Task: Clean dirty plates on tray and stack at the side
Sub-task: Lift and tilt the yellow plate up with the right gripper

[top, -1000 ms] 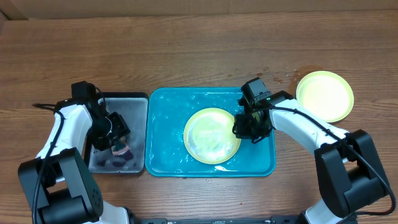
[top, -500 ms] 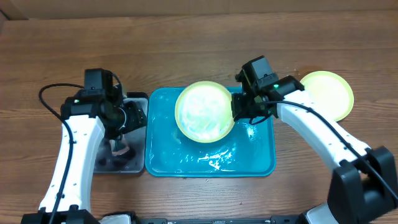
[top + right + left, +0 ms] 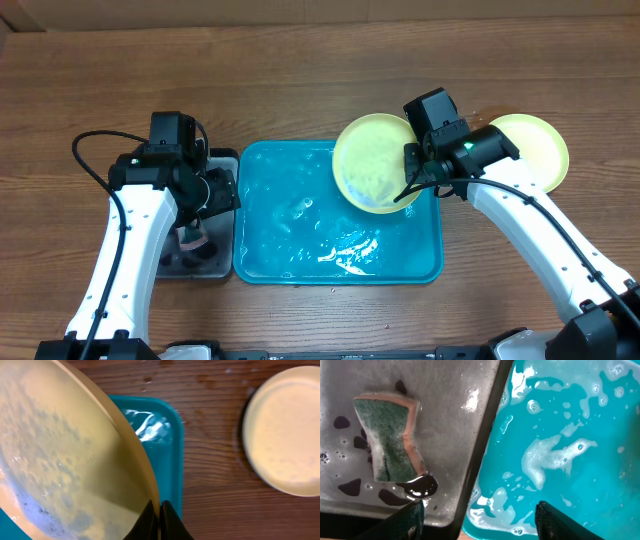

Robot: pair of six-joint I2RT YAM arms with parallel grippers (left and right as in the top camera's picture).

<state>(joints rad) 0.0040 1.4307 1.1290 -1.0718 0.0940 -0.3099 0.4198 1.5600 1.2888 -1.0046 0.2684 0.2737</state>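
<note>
A pale yellow-green plate [image 3: 372, 162] [image 3: 65, 460] hangs tilted above the right end of the turquoise tray [image 3: 300, 250] [image 3: 170, 435], its face streaked with foam. My right gripper [image 3: 412, 182] [image 3: 159, 516] is shut on that plate's rim. A second pale yellow-green plate [image 3: 530, 150] [image 3: 285, 430] lies flat on the table to the right of the tray. My left gripper [image 3: 212, 192] [image 3: 480, 520] stands open and holds nothing, astride the line where the black tray [image 3: 222, 160] [image 3: 455, 420] meets the turquoise tray [image 3: 570, 435].
A green-and-pink sponge [image 3: 190, 238] [image 3: 387, 440] lies in the wet black tray among dark drops. Soapy water and foam [image 3: 345, 252] [image 3: 550, 457] cover the turquoise tray's floor. Bare wooden table [image 3: 300, 80] surrounds both trays.
My right gripper has lifted the plate off the tray and carried it right, toward the other plate. The left gripper has opened wider and risen from the sponge, which stays in the black tray.
</note>
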